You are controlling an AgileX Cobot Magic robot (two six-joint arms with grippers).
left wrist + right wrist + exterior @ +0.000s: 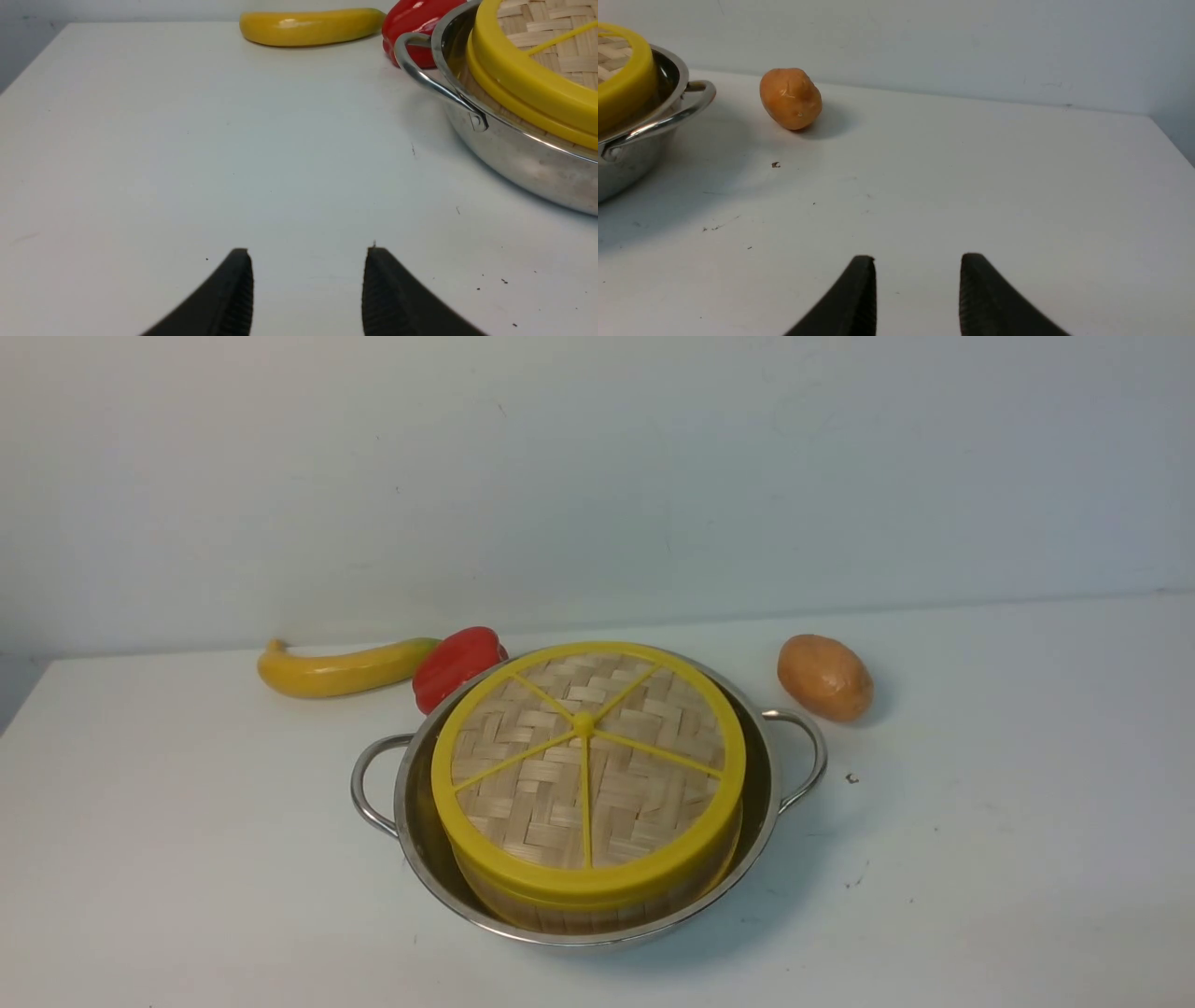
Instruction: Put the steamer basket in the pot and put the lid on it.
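Sitting mid-bench, the pot [420, 840] holds the steamer basket [597, 913], with the lid [586, 770] capping it. Left claw [308, 284] and right claw [918, 291] hover released, grasping nothing, over bare bench [980, 896].

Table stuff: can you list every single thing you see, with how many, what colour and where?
pot: one, shiny steel, middle of the table.
steamer basket: one, bamboo with a yellow rim, inside the pot.
lid: one, woven bamboo with a yellow rim, on top of the basket.
banana: one, yellow, behind the pot on the robot's left.
pepper: one, red, between banana and pot.
potato: one, brown, behind the pot on the right.
left gripper: one, black, open, empty.
right gripper: one, black, open, empty.
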